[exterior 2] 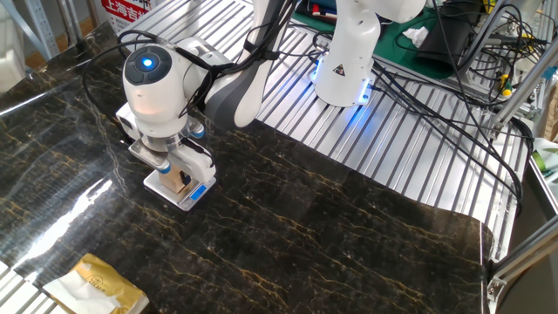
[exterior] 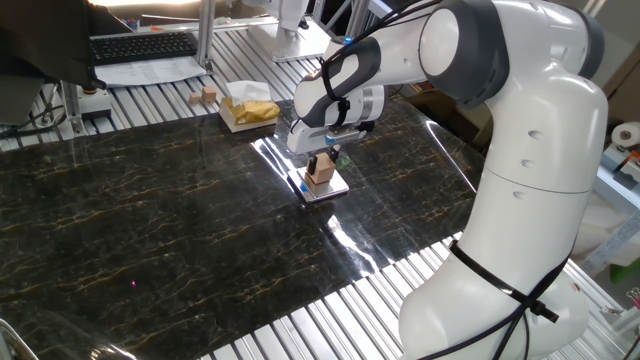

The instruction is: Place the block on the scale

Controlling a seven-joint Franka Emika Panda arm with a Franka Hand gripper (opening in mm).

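We judge the task nearly done: the block (exterior: 320, 173) sits on the scale (exterior: 325, 188), resting on its top plate, and what looks left is letting go and lifting clear. The gripper (exterior: 323, 163) hangs directly over the scale with its fingers down at the block's sides, but we cannot tell from either view whether they clamp it or stand slightly apart from it; the gap is too small to read. In the other fixed view the gripper (exterior 2: 179, 177) and wrist hide most of the block (exterior 2: 182, 181), only a tan sliver showing above the scale (exterior 2: 187, 194).

Materials, quick notes:
- Block: plain light-tan wood, cube shape, matte, smaller than the scale's plate.
- Scale: thin flat square, shiny pale top, dark rim, small blue mark on the edge toward the camera in the other fixed view.
- Under the scale: black marble-look sheet (exterior: 150, 230) with gold veins, glossy, strong glare streak just beside the scale.
- Around the sheet: ribbed metal table slats (exterior 2: 392, 148).
- Beyond the scale, well apart: tan box (exterior: 248, 112) with yellow material, crumpled look; a tiny wooden block (exterior: 208, 96) and a keyboard (exterior: 143, 45) farther behind it.
- Arm (exterior: 520, 150): smooth white plastic shells, grey joints.
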